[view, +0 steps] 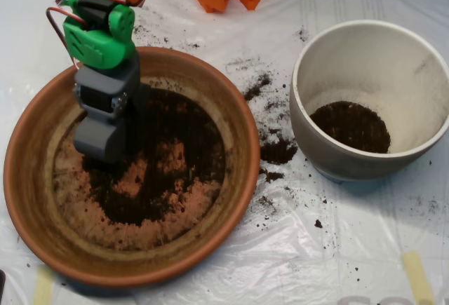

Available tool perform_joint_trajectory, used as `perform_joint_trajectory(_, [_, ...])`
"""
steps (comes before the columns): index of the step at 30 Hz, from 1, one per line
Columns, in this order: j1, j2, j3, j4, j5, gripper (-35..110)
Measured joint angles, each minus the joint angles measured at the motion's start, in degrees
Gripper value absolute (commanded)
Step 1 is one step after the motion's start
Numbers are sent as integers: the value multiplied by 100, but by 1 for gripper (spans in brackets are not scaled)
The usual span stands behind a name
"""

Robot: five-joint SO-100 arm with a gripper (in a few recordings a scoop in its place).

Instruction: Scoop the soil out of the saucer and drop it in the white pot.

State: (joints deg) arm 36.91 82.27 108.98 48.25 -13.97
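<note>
Green-and-grey arm [105, 45] carries the end effector [100, 140] down into the saucer [231, 119]; whether its shells are parted cannot be told. Soil [179, 126] lies immediately right of it, pot [316, 144] farther right.

Bright, even light from overhead. The plastic sheet [295, 263] glares pale right of the pincer [100, 144], which throws a soft shadow onto the soil [175, 137] beside it. The picture is slightly soft and grainy.
</note>
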Motion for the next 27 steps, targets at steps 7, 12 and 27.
perform_joint_trajectory(7, [-211, 185, 202, -211, 79, 1])
perform_joint_trajectory(12, [-422, 466, 536, -316, 158, 0])
perform_joint_trajectory(27, [-1318, 2057, 360, 1125, 281, -1])
